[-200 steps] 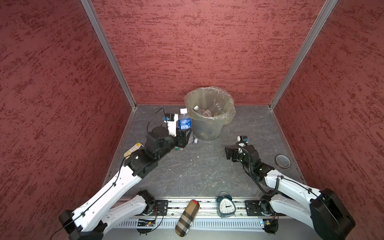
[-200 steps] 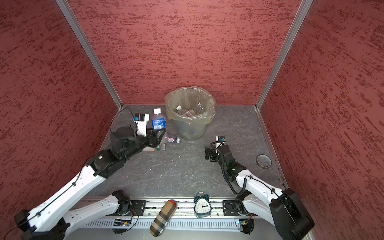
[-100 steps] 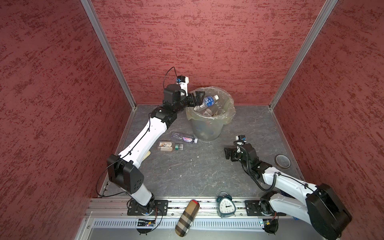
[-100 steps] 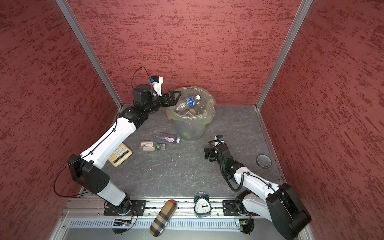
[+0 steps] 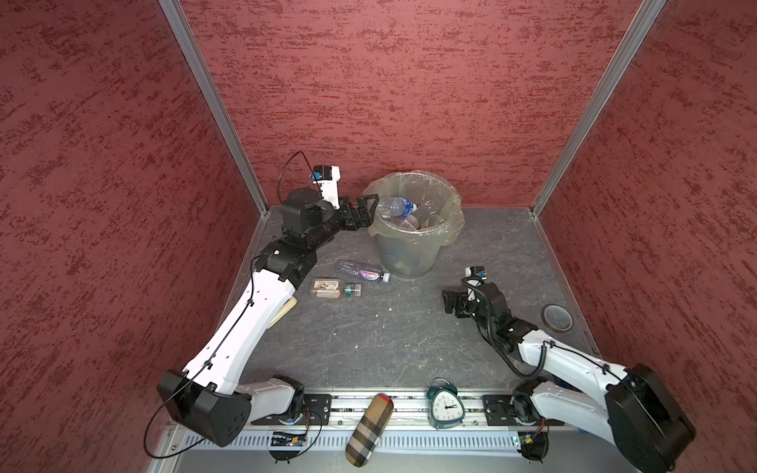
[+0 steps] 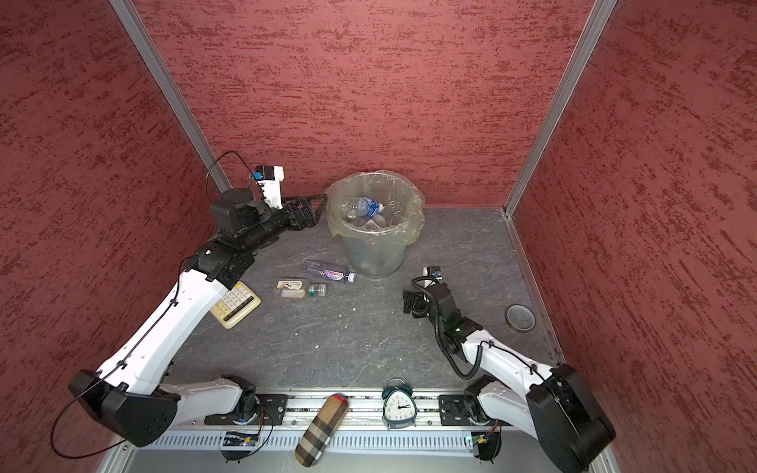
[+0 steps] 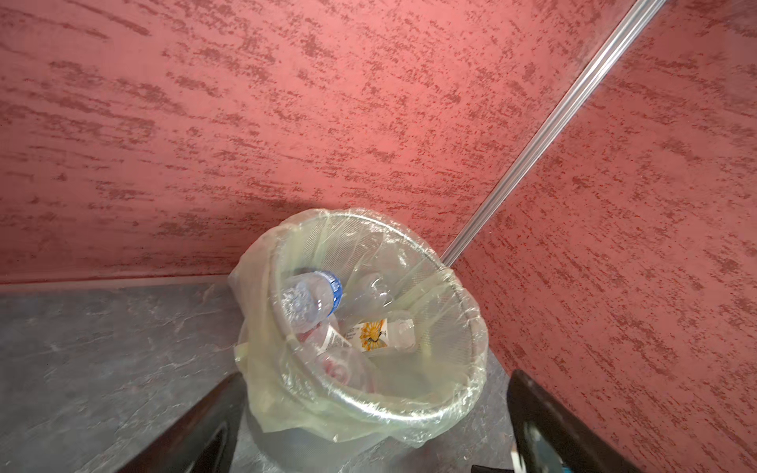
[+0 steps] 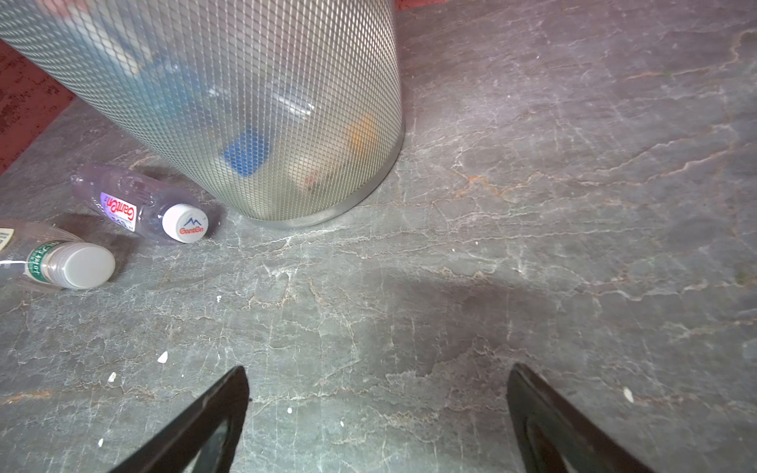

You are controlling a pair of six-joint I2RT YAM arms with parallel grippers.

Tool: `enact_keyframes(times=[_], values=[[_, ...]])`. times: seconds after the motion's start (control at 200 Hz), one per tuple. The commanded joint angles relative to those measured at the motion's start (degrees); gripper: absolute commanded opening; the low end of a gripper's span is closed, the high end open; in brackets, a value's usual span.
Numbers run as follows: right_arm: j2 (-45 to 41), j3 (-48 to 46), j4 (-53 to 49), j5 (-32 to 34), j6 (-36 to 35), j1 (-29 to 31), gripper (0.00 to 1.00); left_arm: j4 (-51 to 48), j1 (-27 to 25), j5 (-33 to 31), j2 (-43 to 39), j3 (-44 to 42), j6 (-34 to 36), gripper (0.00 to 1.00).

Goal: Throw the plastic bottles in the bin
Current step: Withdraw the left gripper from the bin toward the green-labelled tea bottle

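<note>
Grey slate floor (image 5: 368,336): left gripper (image 5: 370,211), jaws wide and empty, has just dropped a clear blue-labelled plastic bottle (image 5: 395,206) into the bag-lined mesh bin (image 5: 409,254), upper centre; right gripper (image 5: 450,304) gapes empty; two bottles (image 5: 362,273) remain.

Left gripper (image 5: 368,211) spread wide, empty, just beside the bin (image 5: 405,254) rim. Blue-label bottle (image 5: 395,204) sits in the bin's mouth atop other bottles. Purple-label bottle (image 5: 362,272) and beige-label bottle (image 5: 332,288) lie on the floor near the bin's base. Right gripper (image 5: 450,301) spread too, further off.

Cream calculator (image 6: 236,305) near left wall (image 6: 82,184), plaid case (image 6: 321,430) beside teal alarm clock (image 6: 399,406), round disc (image 6: 520,317) far right.
</note>
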Motion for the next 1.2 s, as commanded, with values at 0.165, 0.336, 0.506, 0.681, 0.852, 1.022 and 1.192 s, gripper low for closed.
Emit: enact_keyframes(times=[0.165,0.336,0.506,0.681,0.852,1.022,1.192], values=[[-0.99,0.64,0.78,-1.1,-0.83,-0.1,0.99,-4.65,3.95,-1.68,-4.06,-9.24,-0.99,1.0],[-1.41,0.42,0.76,-1.05,-0.74,-0.11,0.99,-4.6,7.76,-2.01,-5.19,-16.59,-3.0,1.0],[-1.44,0.45,0.69,-1.09,-0.69,-0.12,0.99,-3.32,12.21,0.35,-4.07,-21.98,-5.39,1.0],[-1.44,0.45,0.69,-1.09,-0.61,-0.16,0.99,-0.66,16.13,3.0,-2.32,-26.46,-8.18,1.0],[-1.36,0.38,0.69,-1.06,-0.65,-0.12,0.99,1.38,17.76,3.76,0.84,-28.91,-8.41,0.99],[-0.67,0.5,1.04,-1.24,-0.65,-0.11,0.99,4.89,18.69,4.63,4.94,-30.31,-8.49,0.98],[-0.13,0.65,1.3,-1.46,-0.63,-0.13,0.99,9.57,18.94,4.85,8.31,-30.65,-8.9,0.98]])
